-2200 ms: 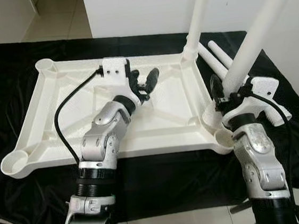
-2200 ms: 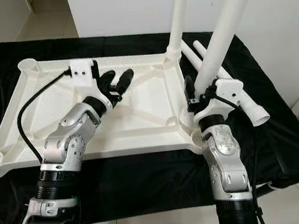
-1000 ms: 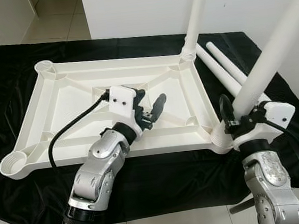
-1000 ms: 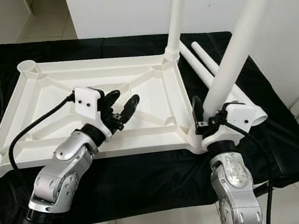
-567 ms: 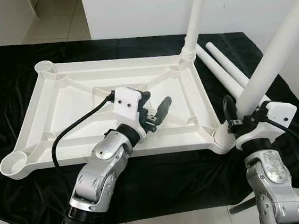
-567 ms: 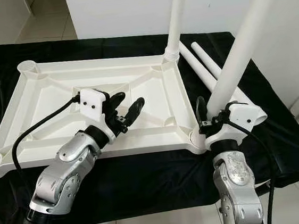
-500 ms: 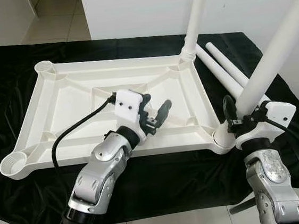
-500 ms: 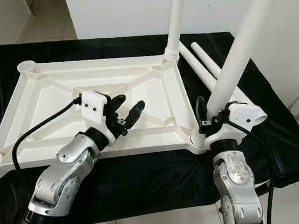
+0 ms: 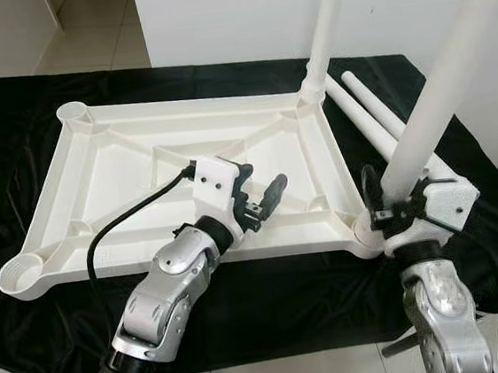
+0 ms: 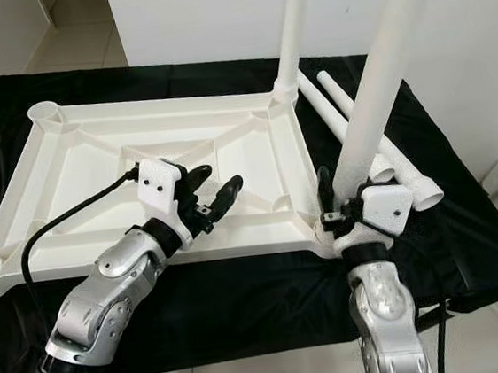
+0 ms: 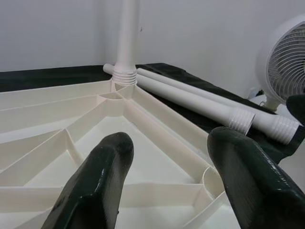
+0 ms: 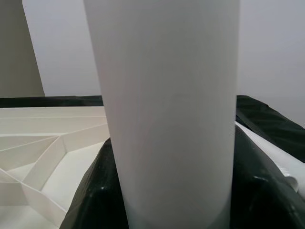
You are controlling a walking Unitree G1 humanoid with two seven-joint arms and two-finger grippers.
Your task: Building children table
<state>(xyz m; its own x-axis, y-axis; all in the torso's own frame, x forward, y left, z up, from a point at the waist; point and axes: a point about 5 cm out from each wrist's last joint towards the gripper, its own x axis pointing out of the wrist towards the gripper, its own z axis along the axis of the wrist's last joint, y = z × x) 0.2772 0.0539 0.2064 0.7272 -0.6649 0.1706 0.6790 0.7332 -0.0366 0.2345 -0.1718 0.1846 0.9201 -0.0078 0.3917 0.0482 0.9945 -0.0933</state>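
So the white plastic tabletop (image 9: 185, 171) is lying upside down on a black cloth (image 9: 10, 114), ribs facing up, with a round leg socket at each corner. The near left socket (image 9: 19, 275) has no leg in it, same for the far left one (image 9: 74, 111).

The left gripper (image 9: 263, 196) is hovering over the near middle of the tabletop, just inside the front rim. Its two black fingers (image 11: 100, 171) are spread wide apart and there's nothing between them; in the left wrist view you can look straight past them at the ribbed underside.

Further right, one leg (image 9: 326, 27) is standing upright in the far right corner socket. Two more legs (image 9: 376, 120) are lying side by side on the cloth just beside the right edge of the tabletop, threaded ends pointing toward the front.

Then the right gripper (image 10: 347, 205) is at the near right corner, clamped around the bottom of a fourth leg (image 10: 380, 75). That leg stands nearly upright, tilted a bit, with its lower end right at the near right socket (image 9: 366, 228). Can't tell whether it's seated all the way. There's a white fan (image 11: 285, 67) off to the right past the table.
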